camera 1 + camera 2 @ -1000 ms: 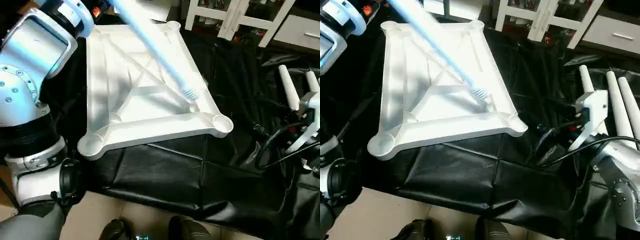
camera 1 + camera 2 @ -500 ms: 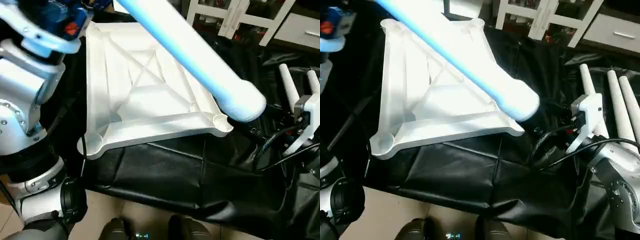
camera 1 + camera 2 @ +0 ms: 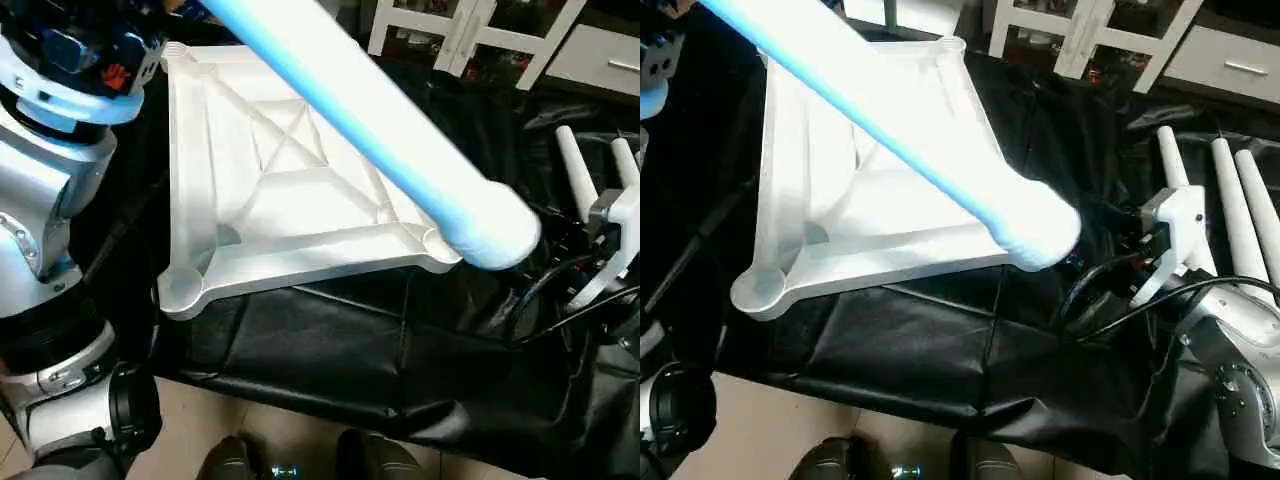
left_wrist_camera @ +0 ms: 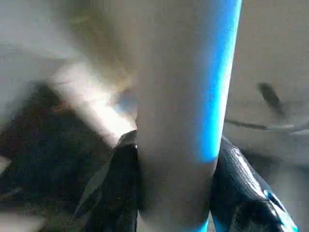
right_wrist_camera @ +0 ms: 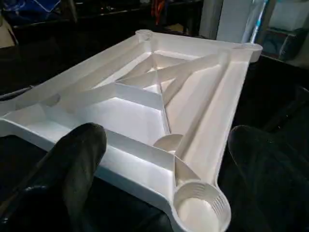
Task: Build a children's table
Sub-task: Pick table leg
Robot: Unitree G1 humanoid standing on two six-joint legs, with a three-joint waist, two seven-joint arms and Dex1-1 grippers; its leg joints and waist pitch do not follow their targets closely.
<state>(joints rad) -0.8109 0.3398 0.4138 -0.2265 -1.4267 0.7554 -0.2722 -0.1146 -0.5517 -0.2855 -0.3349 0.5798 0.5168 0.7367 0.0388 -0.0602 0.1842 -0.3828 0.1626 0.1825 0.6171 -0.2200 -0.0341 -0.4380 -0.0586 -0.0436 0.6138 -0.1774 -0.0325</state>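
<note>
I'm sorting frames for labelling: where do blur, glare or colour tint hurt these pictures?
Left eye view: the held leg looms close, soft and blue-tinted, hiding part of the tabletop. Left wrist view: heavily blurred; the left claw grips the leg, background unreadable. Right wrist view: sharp on the tabletop's corner socket, while the right claw's fingers are dark and soft.

The held leg (image 3: 370,125) crosses the tabletop (image 3: 215,190), hiding part of its ribs and 1 near corner socket; its upper end is cut off by the frame. Blur obscures everything behind it in the left wrist view.
</note>
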